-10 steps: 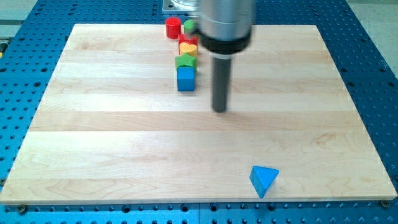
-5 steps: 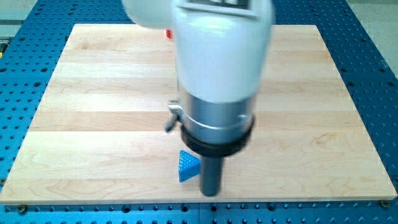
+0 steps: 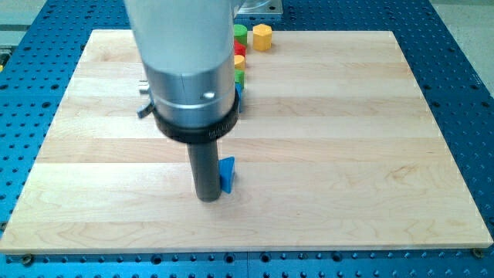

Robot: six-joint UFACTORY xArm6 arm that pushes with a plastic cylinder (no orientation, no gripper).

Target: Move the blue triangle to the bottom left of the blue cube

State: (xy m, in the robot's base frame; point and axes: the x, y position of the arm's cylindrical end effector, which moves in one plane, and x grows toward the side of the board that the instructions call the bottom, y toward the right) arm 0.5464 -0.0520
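- Camera view: my rod (image 3: 207, 171) is a smooth, dark, straight cylinder hanging from a wide metallic collar with a black ring under it.
- I have no jaws to open or close; my tip (image 3: 208, 198) rests on the board, pressed against the blue triangle's left side.
- The blue triangle (image 3: 227, 174) is a small matte wedge, just right of my rod in the lower middle of the board; my rod covers its left part.
- The blue cube (image 3: 239, 94) shows only as a thin sliver at the right edge of my collar, toward the view's top; the rest is hidden behind my arm.
- The triangle lies well below the cube in the view, and slightly to its left.
- Above the cube a short column of blocks peeks out: a green block (image 3: 240, 77), a yellow block (image 3: 239, 62), a red block (image 3: 239, 49) and a green cylinder (image 3: 241, 33); the first three shapes I cannot make out.
- A yellow hexagonal block (image 3: 262, 36) stands just right of the green cylinder at the board's top edge.
- The board (image 3: 370, 154) is pale wood in planks with fine grain, lying on a blue perforated table (image 3: 463, 77).
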